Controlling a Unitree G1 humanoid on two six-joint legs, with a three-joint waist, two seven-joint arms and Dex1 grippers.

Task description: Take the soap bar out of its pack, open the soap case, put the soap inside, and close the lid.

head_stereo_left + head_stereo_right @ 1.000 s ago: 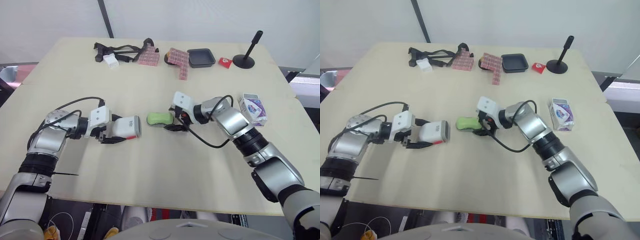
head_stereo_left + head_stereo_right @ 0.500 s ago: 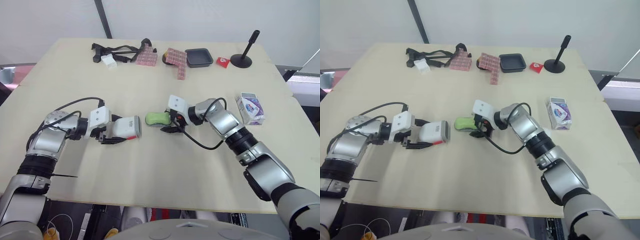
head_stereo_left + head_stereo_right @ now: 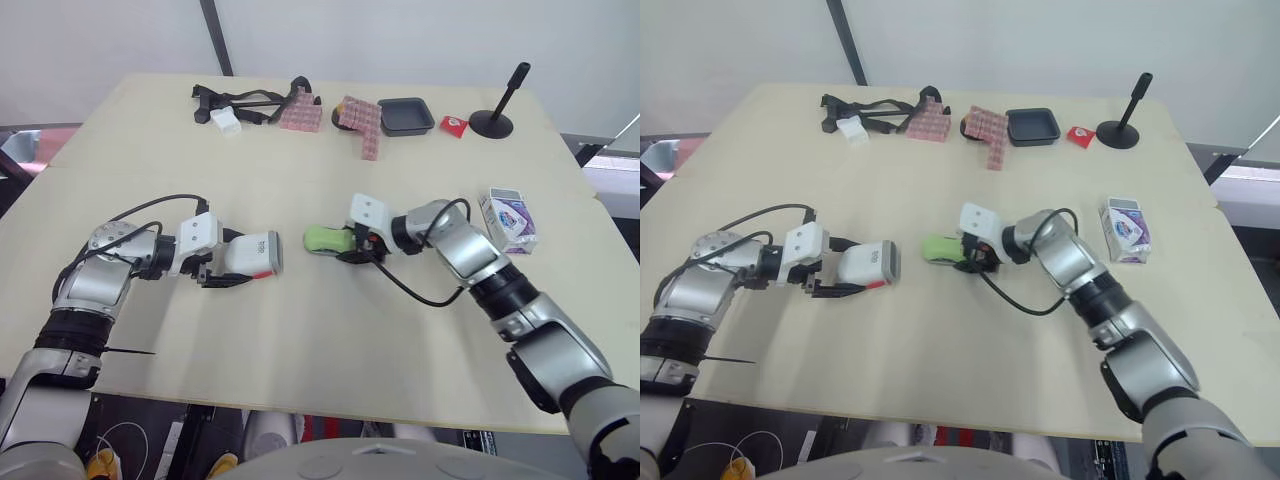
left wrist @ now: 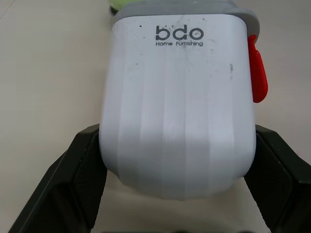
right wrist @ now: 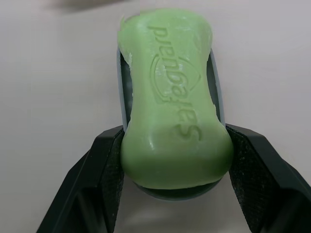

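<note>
A green soap bar (image 3: 322, 238) lies on a grey oval tray (image 5: 214, 85) near the table's middle. My right gripper (image 3: 345, 243) is shut on the soap bar, a black finger (image 5: 104, 160) pressed against each side of the soap (image 5: 172, 126). To the left, my left gripper (image 3: 236, 264) is shut on the white soap case (image 3: 252, 254), which lies on its side with a red clasp (image 4: 257, 73) and a grey rim toward the soap. Its fingers (image 4: 73, 184) clamp the case (image 4: 180, 111) from both sides. The white and purple soap pack (image 3: 510, 220) lies at the right.
Along the table's far edge lie black straps (image 3: 250, 100), pink checkered packs (image 3: 360, 120), a black tray (image 3: 405, 115), a small red packet (image 3: 453, 125) and a black stand (image 3: 495, 118). A black cable (image 3: 420, 290) loops from my right wrist over the table.
The right forearm has shifted slightly while the soap stays at about the same spot between its fingers. The left arm and the case have not moved.
</note>
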